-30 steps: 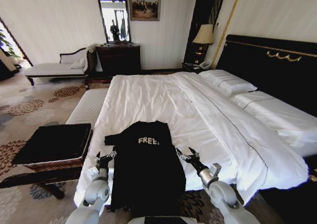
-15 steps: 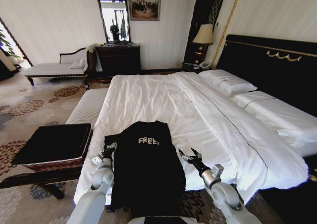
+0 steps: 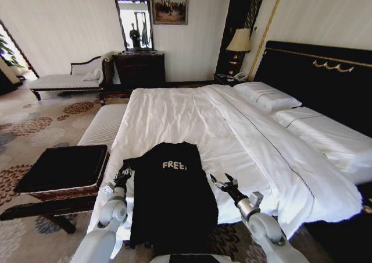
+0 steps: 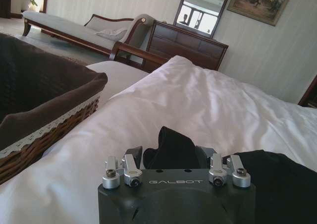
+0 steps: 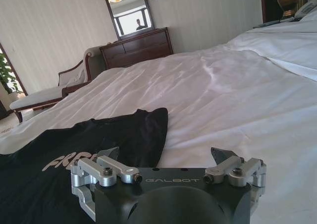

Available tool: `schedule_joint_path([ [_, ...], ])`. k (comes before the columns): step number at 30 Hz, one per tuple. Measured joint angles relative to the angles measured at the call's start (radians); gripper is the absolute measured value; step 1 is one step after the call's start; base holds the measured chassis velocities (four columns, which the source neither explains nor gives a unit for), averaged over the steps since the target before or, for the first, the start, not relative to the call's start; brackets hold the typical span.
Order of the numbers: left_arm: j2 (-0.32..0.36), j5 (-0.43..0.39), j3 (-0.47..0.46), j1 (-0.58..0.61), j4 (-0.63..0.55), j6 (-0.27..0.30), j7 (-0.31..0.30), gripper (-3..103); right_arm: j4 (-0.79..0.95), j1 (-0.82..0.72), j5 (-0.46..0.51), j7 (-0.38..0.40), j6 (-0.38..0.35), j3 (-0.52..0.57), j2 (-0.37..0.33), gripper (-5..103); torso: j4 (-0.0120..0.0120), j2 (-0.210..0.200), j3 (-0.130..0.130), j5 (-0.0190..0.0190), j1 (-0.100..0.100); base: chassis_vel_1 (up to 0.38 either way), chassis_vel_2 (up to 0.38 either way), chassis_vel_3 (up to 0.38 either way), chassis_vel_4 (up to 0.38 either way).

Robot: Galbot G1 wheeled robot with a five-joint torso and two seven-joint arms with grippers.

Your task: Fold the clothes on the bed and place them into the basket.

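The clothes are one black T-shirt (image 3: pixel 171 196) with white "FREE!" lettering, lying flat at the foot of the bed (image 3: pixel 192 114) with its hem hanging over the edge. My left gripper (image 3: pixel 123 174) is at the shirt's left sleeve. In the left wrist view this gripper (image 4: pixel 170 152) is open, and a raised fold of the sleeve (image 4: pixel 171 140) stands between its fingers. My right gripper (image 3: pixel 224 182) hovers open just off the shirt's right edge, over white sheet (image 5: pixel 223 95), with nothing between its fingers. The basket (image 3: pixel 61 170), brown wicker with a black top, stands left of the bed's foot.
A long white padded bench (image 3: pixel 104 123) runs along the bed's left side beyond the basket. A chaise longue (image 3: pixel 64 80) and dark dresser (image 3: pixel 139 68) stand at the far wall. Pillows (image 3: pixel 267 94) and the black headboard (image 3: pixel 314 71) are at the right.
My left gripper has edged forward and slightly left onto the shirt's left sleeve. The right gripper has shifted a little to the right. The shirt lies as before.
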Motion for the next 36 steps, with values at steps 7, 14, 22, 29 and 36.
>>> schedule_joint_path([
  [7, 0.017, 0.006, 0.038, -0.065, 0.087, 0.0, 0.009, 90, 0.005, -0.007, 0.031, 0.008, -0.005, 0.018, -0.011, 100, -0.0002, 0.0, 0.0, 0.0, 0.0, 0.0, 0.0, 0.0, 0.0],
  [14, 0.017, 0.001, 0.054, -0.089, 0.106, 0.001, 0.006, 71, 0.005, 0.002, 0.043, 0.021, -0.012, 0.02, -0.012, 100, -0.0001, 0.0, 0.0, 0.0, 0.0, 0.0, 0.0, 0.0, 0.0],
  [22, 0.009, 0.001, 0.058, -0.084, 0.109, 0.001, 0.005, 38, 0.005, 0.007, 0.046, 0.025, -0.014, 0.018, -0.014, 100, 0.0, 0.0, 0.0, 0.0001, 0.0, 0.0, 0.0, 0.0, 0.0],
  [29, 0.007, 0.003, 0.058, -0.099, 0.125, -0.005, 0.006, 17, 0.009, -0.014, 0.042, 0.023, -0.013, 0.032, -0.016, 100, -0.0001, 0.0, 0.0, 0.0, 0.0, 0.0, 0.0, 0.0, 0.0],
  [36, 0.018, 0.088, 0.072, -0.115, 0.126, -0.04, 0.017, 0, 0.015, -0.02, 0.04, 0.018, -0.01, 0.04, -0.009, 100, -0.0001, 0.0, 0.0, 0.0, 0.0, 0.0, 0.0, 0.0, 0.0],
])
